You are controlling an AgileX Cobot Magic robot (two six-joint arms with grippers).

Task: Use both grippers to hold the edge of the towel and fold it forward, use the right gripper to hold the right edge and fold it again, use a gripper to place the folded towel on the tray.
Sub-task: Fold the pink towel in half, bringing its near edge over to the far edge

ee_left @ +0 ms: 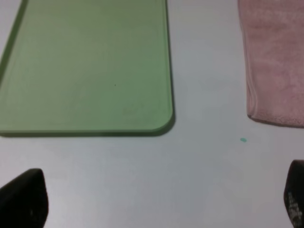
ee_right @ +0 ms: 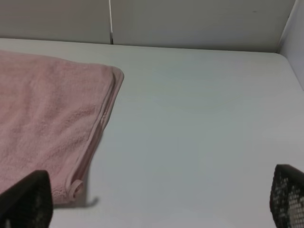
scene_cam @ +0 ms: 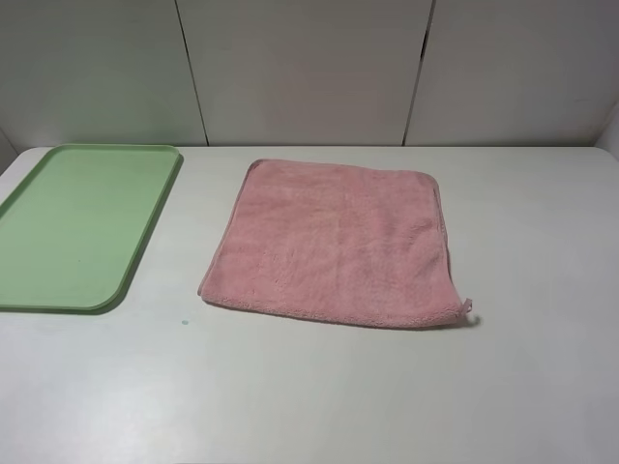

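We see the left end effector point(ee_left: 159, 199) and right end effector point(ee_right: 156, 199) spread, empty; towel point(scene_cam: 334, 242) lies flat near tray point(scene_cam: 145, 237).

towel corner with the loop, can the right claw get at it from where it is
Probably yes. The right claw stands open above the table, and the towel lies flat with its corner loop close by and nothing visible in between.

Smooth matte white tabletop point(scene_cam: 309, 396) filling the foreground, pale grey-white flat wall panels point(scene_cam: 300, 68) standing upright behind its far edge, thin dark vertical seams point(scene_cam: 191, 72) between the panels, soft even light
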